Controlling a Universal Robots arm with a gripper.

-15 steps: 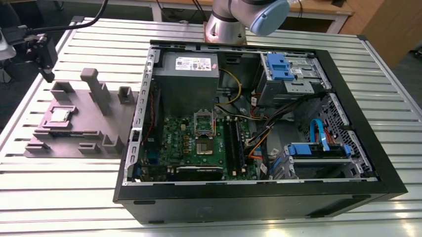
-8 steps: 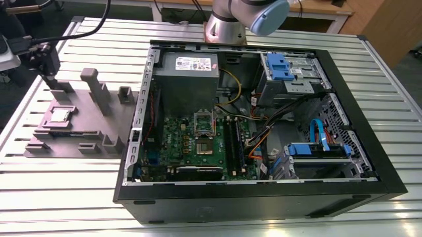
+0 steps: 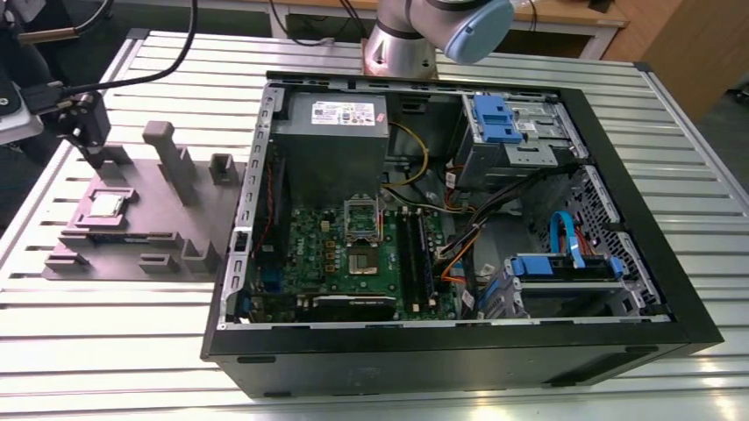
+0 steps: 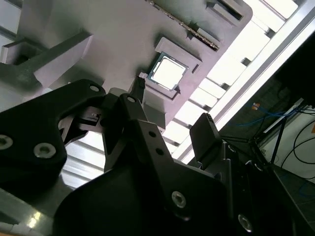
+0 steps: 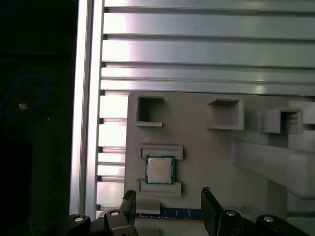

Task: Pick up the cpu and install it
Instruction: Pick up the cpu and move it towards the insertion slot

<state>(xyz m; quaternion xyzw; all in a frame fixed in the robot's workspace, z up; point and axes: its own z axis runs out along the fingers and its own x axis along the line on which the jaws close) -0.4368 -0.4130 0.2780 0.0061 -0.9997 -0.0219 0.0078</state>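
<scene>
With gripper [image 5: 167,192] spread wide and empty, hovering near cpu [image 5: 159,170], seated flat in grey tray [image 5: 206,157] recess on worktop [image 3: 117,333], beside open case [image 3: 468,360].

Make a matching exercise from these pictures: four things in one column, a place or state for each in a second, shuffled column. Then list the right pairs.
Things
1. cpu
2. gripper
3. socket
4. power supply

Places or states
a. open, holding nothing
b. on the green motherboard inside the case
c. lying in a recess of the grey fixture, outside the case
d. grey box in the case corner nearest the arm's base

Pairs: 1-c, 2-a, 3-b, 4-d
</scene>
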